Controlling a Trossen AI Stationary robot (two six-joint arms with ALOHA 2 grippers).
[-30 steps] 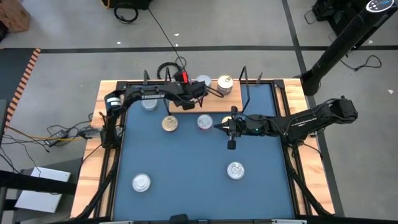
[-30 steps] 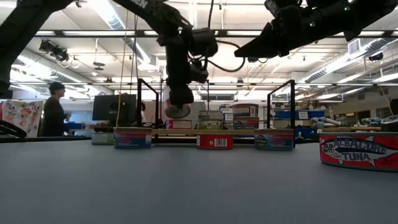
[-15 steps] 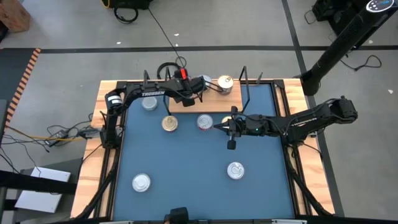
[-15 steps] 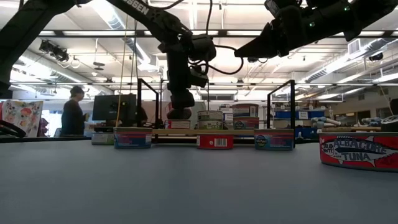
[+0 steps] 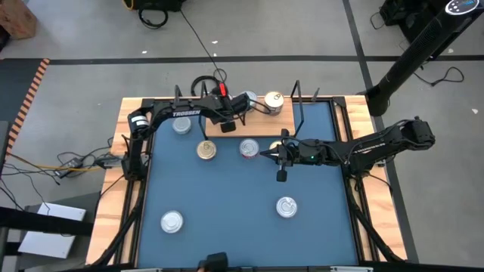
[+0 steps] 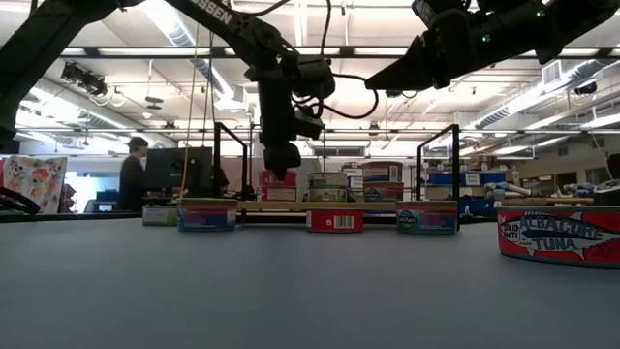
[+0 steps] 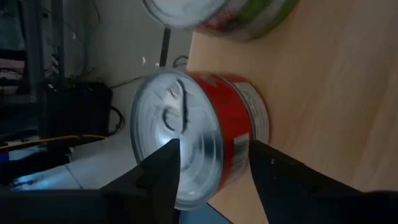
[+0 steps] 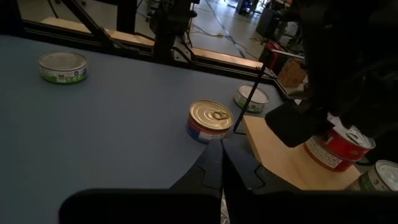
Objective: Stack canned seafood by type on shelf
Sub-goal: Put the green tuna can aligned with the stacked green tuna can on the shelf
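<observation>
The left gripper [image 5: 227,125] is down over the shelf [image 5: 261,123] at the far edge of the counter [image 5: 227,196]. Its fingers [image 7: 163,171] sit a little apart on either side of a red-sided tin [image 7: 202,134] with a silver pull-tab lid, and the tin rests on another red tin on the shelf. Whether the fingers press the tin or stand just clear of it cannot be told. A second ago this gripper hung higher with the tin off the board; since then it has come down, setting the tin on the other red tin. Just beside the red tin stands another tin [image 7: 214,12] with a green and red side.

The right gripper [image 5: 266,153] hovers over the counter in front of the shelf, its fingers closed together on nothing, and it has not moved from a second ago. A gold-topped tin [image 8: 210,120] lies on the counter near it.

More tins lie loose on the blue counter: one near the front left [image 5: 172,221] and one near the front right [image 5: 286,206]. In the room behind, a person [image 6: 132,174] has walked further to the right in the low view.
</observation>
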